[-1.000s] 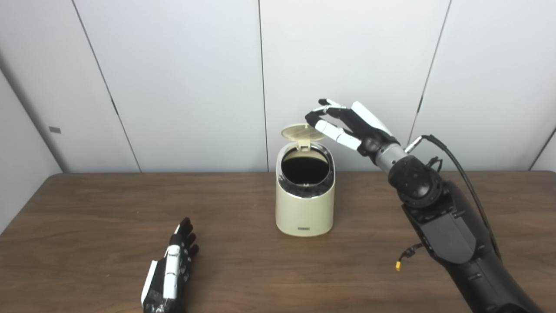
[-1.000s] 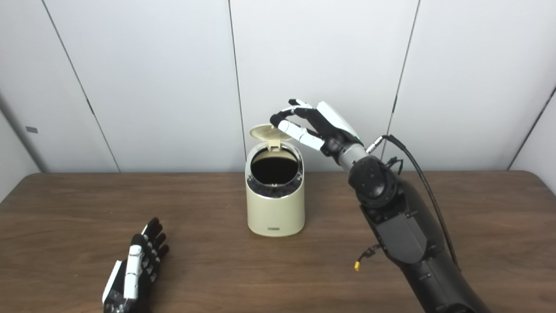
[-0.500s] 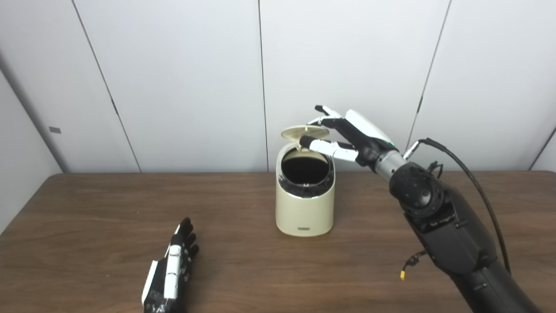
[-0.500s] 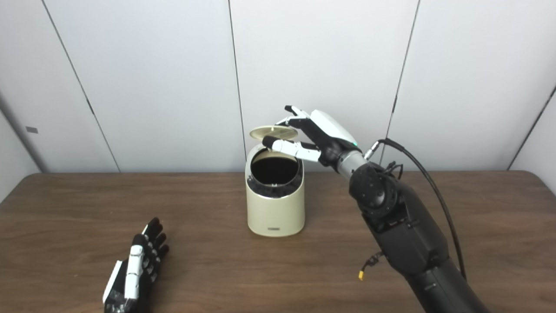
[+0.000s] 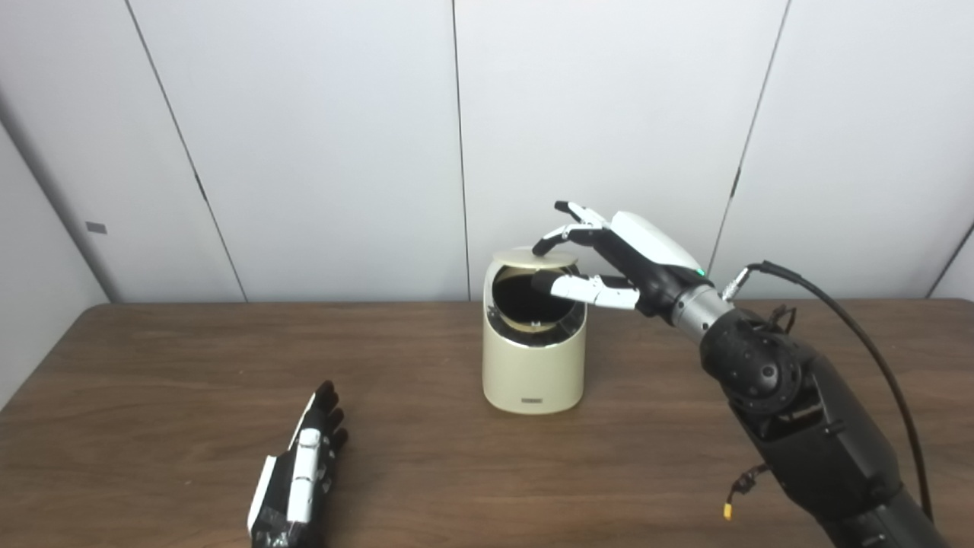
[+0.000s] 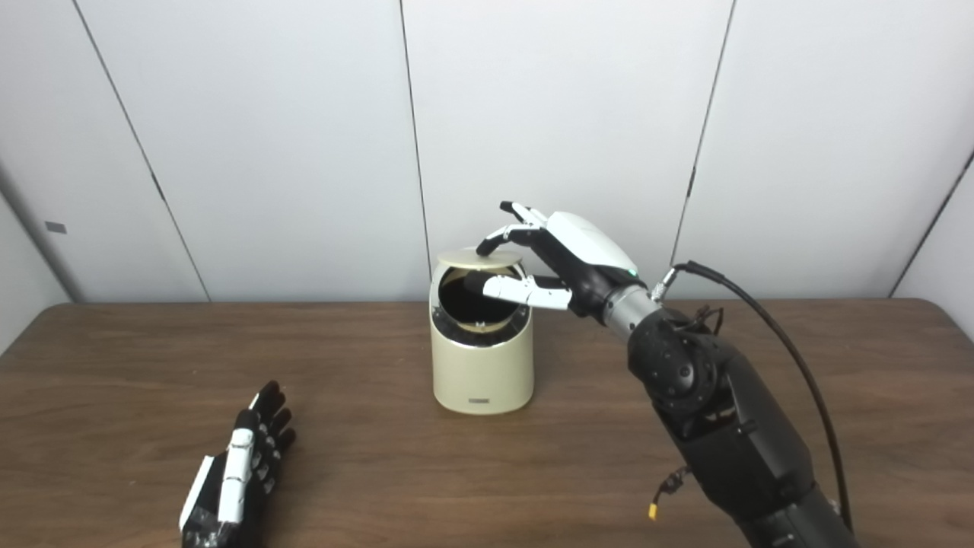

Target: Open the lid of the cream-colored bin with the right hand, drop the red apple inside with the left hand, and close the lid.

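Observation:
The cream-colored bin [image 5: 533,369] stands on the brown table, near its middle. Its round lid [image 5: 533,259] is tilted low over the dark opening, still partly open at the front. My right hand [image 5: 620,255] reaches over the bin from the right. Its fingers [image 5: 554,237] rest on top of the lid, and the thumb [image 5: 582,288] sticks out under it, in front of the opening. My left hand [image 5: 300,476] is held just above the table at the front left, fingers stretched out, holding nothing. No red apple is in view.
The wooden table [image 5: 152,380] runs to the white panel wall behind the bin. A black cable [image 5: 845,312] loops off my right forearm, and a small yellow-tipped wire [image 5: 727,511] hangs below it.
My right hand has come down and forward, and the lid has swung from upright to nearly flat over the opening. The left hand has not moved.

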`<state>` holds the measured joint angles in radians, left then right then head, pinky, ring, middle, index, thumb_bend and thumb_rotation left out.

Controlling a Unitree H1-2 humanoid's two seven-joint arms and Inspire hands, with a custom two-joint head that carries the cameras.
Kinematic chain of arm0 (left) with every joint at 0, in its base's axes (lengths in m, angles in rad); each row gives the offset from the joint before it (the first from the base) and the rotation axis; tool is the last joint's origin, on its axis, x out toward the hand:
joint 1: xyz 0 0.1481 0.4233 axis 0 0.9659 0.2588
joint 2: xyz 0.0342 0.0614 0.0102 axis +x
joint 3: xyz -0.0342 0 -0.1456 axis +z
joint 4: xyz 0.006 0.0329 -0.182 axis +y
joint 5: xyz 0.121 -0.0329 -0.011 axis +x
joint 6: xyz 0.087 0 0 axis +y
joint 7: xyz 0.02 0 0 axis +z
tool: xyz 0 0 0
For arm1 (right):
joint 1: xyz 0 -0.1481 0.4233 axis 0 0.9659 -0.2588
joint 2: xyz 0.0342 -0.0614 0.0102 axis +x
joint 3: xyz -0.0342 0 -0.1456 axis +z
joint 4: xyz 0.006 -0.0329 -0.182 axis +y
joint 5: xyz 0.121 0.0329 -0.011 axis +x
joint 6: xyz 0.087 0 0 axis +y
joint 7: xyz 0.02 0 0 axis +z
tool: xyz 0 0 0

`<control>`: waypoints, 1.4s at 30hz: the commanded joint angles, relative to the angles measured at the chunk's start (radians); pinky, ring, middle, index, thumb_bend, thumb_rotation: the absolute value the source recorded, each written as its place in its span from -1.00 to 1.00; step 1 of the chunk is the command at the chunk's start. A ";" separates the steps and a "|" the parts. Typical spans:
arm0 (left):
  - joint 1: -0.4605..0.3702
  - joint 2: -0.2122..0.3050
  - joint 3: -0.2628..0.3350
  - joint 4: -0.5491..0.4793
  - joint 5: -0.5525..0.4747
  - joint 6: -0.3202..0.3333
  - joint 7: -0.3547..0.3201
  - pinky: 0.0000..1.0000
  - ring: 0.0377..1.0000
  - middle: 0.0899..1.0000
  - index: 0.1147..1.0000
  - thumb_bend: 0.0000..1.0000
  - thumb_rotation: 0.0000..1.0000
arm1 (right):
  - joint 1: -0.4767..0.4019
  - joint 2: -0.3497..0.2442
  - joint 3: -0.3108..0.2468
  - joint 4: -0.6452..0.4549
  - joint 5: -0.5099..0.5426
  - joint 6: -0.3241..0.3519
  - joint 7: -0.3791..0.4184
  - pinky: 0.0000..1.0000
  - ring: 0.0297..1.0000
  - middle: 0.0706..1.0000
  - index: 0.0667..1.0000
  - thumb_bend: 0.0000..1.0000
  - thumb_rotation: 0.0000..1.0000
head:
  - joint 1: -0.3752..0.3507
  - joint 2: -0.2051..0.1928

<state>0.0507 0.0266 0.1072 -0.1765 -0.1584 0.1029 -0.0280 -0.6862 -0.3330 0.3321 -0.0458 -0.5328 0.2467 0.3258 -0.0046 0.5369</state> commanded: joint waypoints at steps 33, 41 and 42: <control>0.009 -0.029 -0.005 -0.069 -0.010 0.034 0.025 1.00 1.00 1.00 1.00 0.26 0.69 | 0.028 -0.013 0.039 -0.068 -0.146 -0.044 0.070 1.00 1.00 0.98 0.45 0.25 0.90 | 0.021 0.040; 0.005 -0.033 -0.003 -0.067 -0.004 0.033 0.034 1.00 1.00 1.00 1.00 0.26 0.66 | 0.036 -0.016 0.043 -0.068 -0.165 -0.040 0.075 1.00 1.00 1.00 0.45 0.23 0.90 | 0.021 0.043; 0.004 -0.035 -0.001 -0.066 -0.007 0.035 0.035 1.00 1.00 1.00 1.00 0.26 0.66 | 0.036 -0.016 0.045 -0.067 -0.169 -0.039 0.077 1.00 1.00 1.00 0.45 0.23 0.90 | 0.021 0.044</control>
<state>0.0595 -0.0050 0.1078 -0.2156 -0.1626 0.1440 0.0049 -0.6354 -0.3425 0.3766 -0.0992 -0.6888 0.2223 0.3999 0.0153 0.5798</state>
